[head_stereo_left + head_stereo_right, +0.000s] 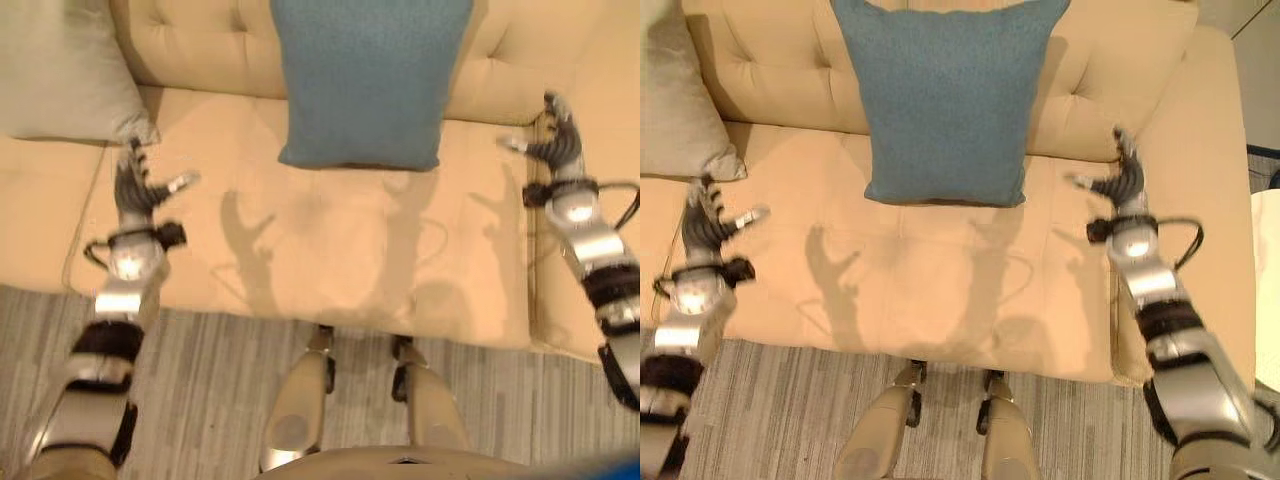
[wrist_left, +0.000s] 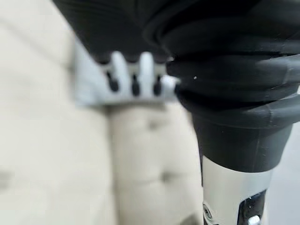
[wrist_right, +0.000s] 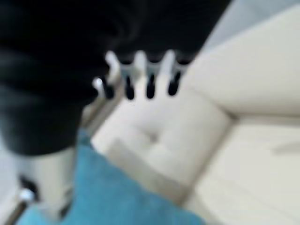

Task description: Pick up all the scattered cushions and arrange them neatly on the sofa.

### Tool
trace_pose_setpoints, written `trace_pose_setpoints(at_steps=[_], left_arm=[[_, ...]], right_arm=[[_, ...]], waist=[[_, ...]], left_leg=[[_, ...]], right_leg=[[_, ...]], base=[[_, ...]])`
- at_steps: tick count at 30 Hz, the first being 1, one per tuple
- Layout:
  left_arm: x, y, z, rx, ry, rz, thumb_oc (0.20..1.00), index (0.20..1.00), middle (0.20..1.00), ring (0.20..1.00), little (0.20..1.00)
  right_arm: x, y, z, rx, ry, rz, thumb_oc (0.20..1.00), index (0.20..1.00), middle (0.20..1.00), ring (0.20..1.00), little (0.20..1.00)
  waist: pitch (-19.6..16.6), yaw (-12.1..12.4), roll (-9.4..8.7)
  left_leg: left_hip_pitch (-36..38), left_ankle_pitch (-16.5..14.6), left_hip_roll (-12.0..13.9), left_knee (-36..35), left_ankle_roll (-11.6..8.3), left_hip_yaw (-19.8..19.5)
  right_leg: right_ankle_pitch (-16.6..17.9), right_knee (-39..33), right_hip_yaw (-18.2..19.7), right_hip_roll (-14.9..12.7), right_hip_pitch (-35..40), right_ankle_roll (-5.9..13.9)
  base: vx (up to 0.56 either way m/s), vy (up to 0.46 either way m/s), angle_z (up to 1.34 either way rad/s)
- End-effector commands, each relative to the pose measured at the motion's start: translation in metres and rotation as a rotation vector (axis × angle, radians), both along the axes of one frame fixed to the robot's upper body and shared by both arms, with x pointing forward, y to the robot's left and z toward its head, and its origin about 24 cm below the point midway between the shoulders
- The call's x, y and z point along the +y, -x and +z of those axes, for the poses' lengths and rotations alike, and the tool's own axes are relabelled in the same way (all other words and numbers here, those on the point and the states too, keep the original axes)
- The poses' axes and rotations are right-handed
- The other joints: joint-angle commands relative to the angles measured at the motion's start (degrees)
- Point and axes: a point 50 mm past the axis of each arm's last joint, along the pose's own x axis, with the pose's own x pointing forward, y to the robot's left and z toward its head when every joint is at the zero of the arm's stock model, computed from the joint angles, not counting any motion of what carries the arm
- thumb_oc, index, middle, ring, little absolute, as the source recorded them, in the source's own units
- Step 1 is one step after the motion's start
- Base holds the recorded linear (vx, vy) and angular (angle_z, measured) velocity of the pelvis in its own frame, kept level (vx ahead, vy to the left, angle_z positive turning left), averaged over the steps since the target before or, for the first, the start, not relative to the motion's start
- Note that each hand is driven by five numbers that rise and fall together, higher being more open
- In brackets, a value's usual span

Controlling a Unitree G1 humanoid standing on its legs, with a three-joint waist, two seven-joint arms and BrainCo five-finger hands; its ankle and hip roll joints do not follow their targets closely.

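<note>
A blue cushion leans upright against the backrest of the beige sofa, in the middle of the seat. A pale grey cushion rests at the sofa's left end. My left hand hovers over the seat's left part, open, fingers spread, holding nothing. On the other side, my right hand hangs above the seat near the armrest, also open and empty. Both hands stand well apart from the blue cushion, one on each side.
The sofa's right armrest lies just beside my right hand. Grey striped floor runs along the sofa's front edge. The tufted backrest rises behind the cushions.
</note>
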Motion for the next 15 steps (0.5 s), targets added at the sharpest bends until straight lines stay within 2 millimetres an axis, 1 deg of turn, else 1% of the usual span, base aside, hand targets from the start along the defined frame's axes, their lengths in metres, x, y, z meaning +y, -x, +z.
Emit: trace_pose_setpoints(at_steps=[1,2,3,4,5,7,8,9,10,11,12,13,14,15], left_arm=[[-0.011,-0.014,-0.008,0.006,0.020,-0.051,1.000,1.000,1.000,1.000,1.000],[-0.013,-0.002,-0.028,0.063,0.055,-0.060,1.000,1.000,1.000,1.000,1.000],[-0.014,0.007,-0.041,0.110,0.072,-0.070,1.000,1.000,1.000,1.000,1.000],[-0.014,0.020,-0.059,0.171,0.097,-0.065,1.000,1.000,1.000,1.000,1.000],[-0.013,0.031,-0.074,0.222,0.132,-0.048,1.000,1.000,1.000,1.000,1.000],[-0.014,0.054,-0.100,0.335,0.132,-0.046,1.000,1.000,1.000,1.000,1.000],[-0.017,0.072,-0.123,0.422,0.188,-0.023,1.000,1.000,1.000,1.000,1.000],[-0.017,0.072,-0.123,0.422,0.188,-0.023,1.000,1.000,1.000,1.000,1.000],[-0.020,0.101,-0.154,0.570,0.231,-0.002,1.000,1.000,1.000,1.000,1.000],[-0.020,0.101,-0.154,0.571,0.231,-0.002,1.000,1.000,1.000,1.000,1.000],[-0.022,0.114,-0.169,0.642,0.267,0.011,1.000,1.000,1.000,1.000,1.000],[-0.029,0.134,-0.188,0.754,0.288,0.019,1.000,1.000,1.000,1.000,1.000],[-0.032,0.145,-0.198,0.819,0.297,0.022,1.000,1.000,1.000,1.000,1.000],[-0.037,0.155,-0.206,0.864,0.311,0.027,1.000,1.000,1.000,1.000,1.000]], right_arm=[[0.002,0.003,-0.029,0.126,0.062,0.049,1.000,1.000,1.000,1.000,1.000],[0.001,0.014,-0.049,0.205,0.081,0.084,1.000,1.000,1.000,1.000,1.000],[-0.002,0.023,-0.061,0.251,0.075,0.093,1.000,1.000,1.000,1.000,1.000],[-0.006,0.034,-0.078,0.312,0.052,0.087,1.000,1.000,1.000,1.000,1.000],[-0.008,0.043,-0.091,0.363,0.063,0.082,1.000,1.000,1.000,1.000,1.000],[-0.014,0.061,-0.116,0.469,0.050,0.071,1.000,1.000,1.000,1.000,1.000],[-0.012,0.072,-0.132,0.527,0.046,0.075,1.000,1.000,1.000,1.000,1.000],[-0.012,0.072,-0.132,0.527,0.046,0.075,1.000,1.000,1.000,1.000,1.000],[-0.010,0.090,-0.156,0.651,0.110,0.096,1.000,1.000,1.000,1.000,1.000],[-0.010,0.090,-0.156,0.652,0.111,0.096,1.000,1.000,1.000,1.000,1.000],[-0.007,0.099,-0.168,0.707,0.120,0.107,1.000,1.000,1.000,1.000,1.000],[0.000,0.118,-0.192,0.809,0.101,0.113,1.000,1.000,1.000,1.000,1.000],[0.004,0.127,-0.201,0.852,0.104,0.117,1.000,1.000,1.000,1.000,1.000],[0.008,0.134,-0.209,0.875,0.069,0.111,1.000,1.000,1.000,1.000,1.000]], waist=[[-7.2,0.2,-1.45],[-7.4,0.4,-1.43],[-7.8,0.5,-1.42],[-8.1,0.6,-1.37],[-8.5,0.8,-1.41],[-9.1,1.2,-1.40],[-9.2,1.4,-1.39],[-9.4,1.3,-1.42],[-10.2,1.7,-1.38],[-10.2,1.6,-1.36],[-10.6,1.7,-1.32],[-11.3,1.8,-1.14],[-11.6,1.9,-1.08],[-11.4,2.1,-1.13]], left_leg=[[2.2,-5.2,-0.1,3.7,-0.12,-3.0],[4.0,-5.2,0.2,3.1,-0.30,-3.3],[4.9,-4.9,0.2,2.8,-0.35,-3.6],[6.2,-4.8,0.2,2.5,-0.46,-3.9],[6.9,-4.8,0.4,2.4,-0.60,-4.0],[8.7,-4.8,0.2,2.2,-0.78,-4.4],[9.9,-4.8,0.4,2.1,-0.95,-4.5],[9.8,-4.7,0.3,2.1,-0.93,-4.5],[11.0,-4.6,0.5,1.7,-1.08,-4.8],[11.1,-4.6,0.5,1.6,-1.09,-4.8],[11.6,-4.4,0.8,1.3,-1.27,-5.0],[12.4,-4.0,1.3,1.0,-1.64,-5.1],[12.8,-3.8,1.6,0.9,-1.90,-5.3],[13.2,-3.7,2.0,1.1,-2.15,-5.7]], right_leg=[[0.1,-1.9,-4.4,-1.1,4.3,3.39],[-0.7,-1.7,-4.9,-0.8,5.9,3.30],[-1.1,-1.4,-5.3,-0.7,6.6,3.27],[-1.5,-1.3,-5.7,-0.6,7.8,3.13],[-1.9,-1.2,-6.0,-0.3,8.7,3.07],[-2.2,-1.6,-6.6,0.1,10.7,2.94],[-2.5,-1.9,-6.8,0.4,12.2,2.90],[-2.4,-2.0,-6.8,0.4,12.1,2.92],[-2.8,-2.6,-7.2,0.9,13.5,2.80],[-2.8,-2.6,-7.2,0.9,13.6,2.79],[-2.9,-2.9,-7.3,1.2,14.2,2.68],[-3.3,-3.5,-7.5,1.9,15.4,2.50],[-3.6,-4.0,-7.5,2.3,16.3,2.31],[-3.8,-4.4,-7.8,2.7,17.0,1.97]], base=[[0.08,-0.074,0.06],[0.06,-0.066,0.14],[0.05,-0.088,0.13],[0.02,-0.081,0.10],[0.01,-0.076,0.07],[0.00,-0.082,0.10],[0.00,-0.067,0.13],[0.01,-0.086,0.11],[0.00,-0.052,0.08],[-0.01,-0.088,0.03],[-0.02,-0.096,0.01],[-0.03,-0.138,0.04],[-0.04,-0.154,0.13],[-0.04,-0.150,0.24]])
